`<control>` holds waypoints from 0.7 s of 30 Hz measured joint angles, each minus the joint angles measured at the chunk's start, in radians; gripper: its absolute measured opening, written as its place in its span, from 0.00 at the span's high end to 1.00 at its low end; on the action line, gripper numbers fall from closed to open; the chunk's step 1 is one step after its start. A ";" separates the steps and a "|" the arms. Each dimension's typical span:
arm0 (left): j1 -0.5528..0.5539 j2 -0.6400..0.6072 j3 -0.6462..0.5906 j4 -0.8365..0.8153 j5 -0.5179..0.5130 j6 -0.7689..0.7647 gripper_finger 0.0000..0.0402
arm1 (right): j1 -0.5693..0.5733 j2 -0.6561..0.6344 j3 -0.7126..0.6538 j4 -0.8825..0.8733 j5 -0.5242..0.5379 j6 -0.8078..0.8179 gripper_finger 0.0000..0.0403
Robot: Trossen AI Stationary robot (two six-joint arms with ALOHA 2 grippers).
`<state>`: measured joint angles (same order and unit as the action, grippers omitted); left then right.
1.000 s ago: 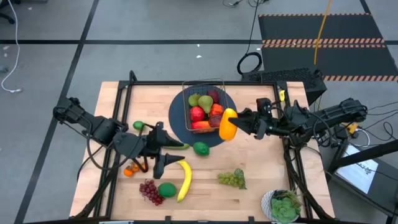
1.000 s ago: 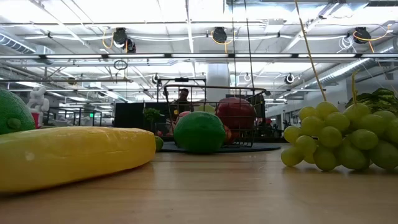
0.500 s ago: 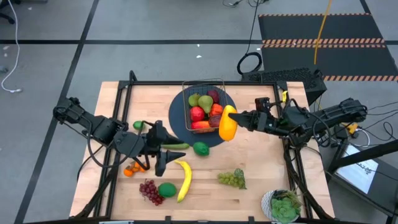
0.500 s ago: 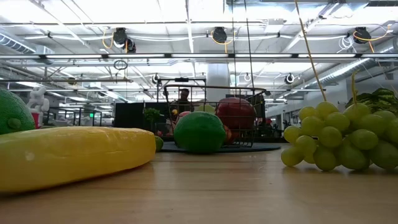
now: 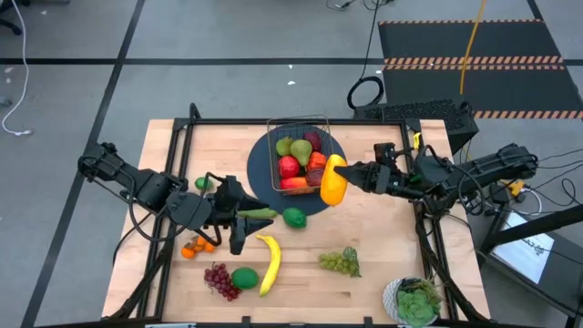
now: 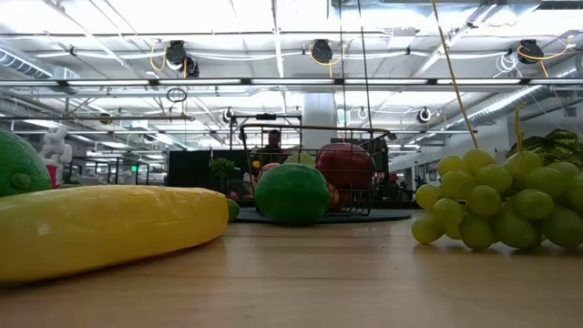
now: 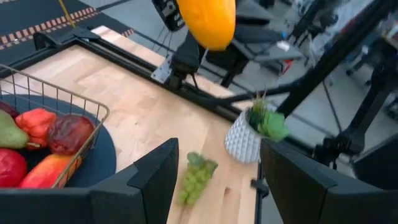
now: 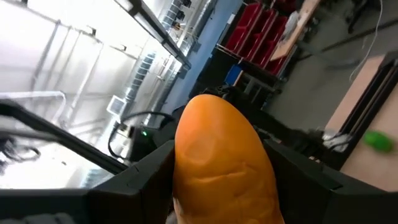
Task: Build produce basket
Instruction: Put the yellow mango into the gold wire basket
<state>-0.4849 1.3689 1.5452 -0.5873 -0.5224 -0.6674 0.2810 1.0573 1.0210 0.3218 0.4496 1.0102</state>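
Observation:
The wire basket [image 5: 298, 119] stands on a round dark mat [image 5: 264, 187] and holds a pear, apples and other produce. My right gripper [image 5: 346, 175] is shut on a yellow-orange mango [image 5: 333, 182], high over the mat's right edge beside the basket. My left gripper [image 5: 239, 216] hovers open over the table's left middle; its wrist view shows nothing between the fingers [image 7: 143, 186]. In the high view a cucumber [image 5: 260, 213] shows just past them. A lime [image 5: 293, 217], banana [image 5: 271, 262], green grapes [image 5: 339, 262], purple grapes [image 5: 217, 278] and oranges [image 5: 193, 246] lie on the table. My right gripper pinches the mango by its two sides [image 8: 186, 186] between the two fingers. The fingers come in about level from the table's right. The mango's rounded end [image 8: 217, 118] juts out past the fingertips, and the mango hangs clear of the mat and basket.
A potted plant [image 5: 414, 301] stands at the near right corner. A green round fruit [image 5: 244, 277] lies beside the purple grapes and a small lime [image 5: 201, 183] near the left arm. Bare wood shows right of the mat and along the far left.
Both wrists have rolled a little in place. The mango stays aloft beside the basket, and the produce on the table has not moved.

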 joint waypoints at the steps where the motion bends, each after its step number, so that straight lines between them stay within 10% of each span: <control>1: 0.007 0.000 0.000 0.013 -0.001 -0.001 0.43 | 0.000 0.000 0.000 0.000 0.000 -0.027 0.45; 8: 0.024 0.003 0.001 0.168 -0.003 0.080 0.40 | 0.000 0.000 0.000 0.002 -0.002 -0.129 0.45; 21: 0.143 0.109 0.001 0.376 -0.004 0.143 0.02 | 0.000 0.000 0.000 0.012 -0.006 -0.236 0.45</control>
<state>-0.3421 1.4781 1.5463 -0.2109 -0.5259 -0.5243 0.2810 1.0573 1.0210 0.3338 0.4432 0.7740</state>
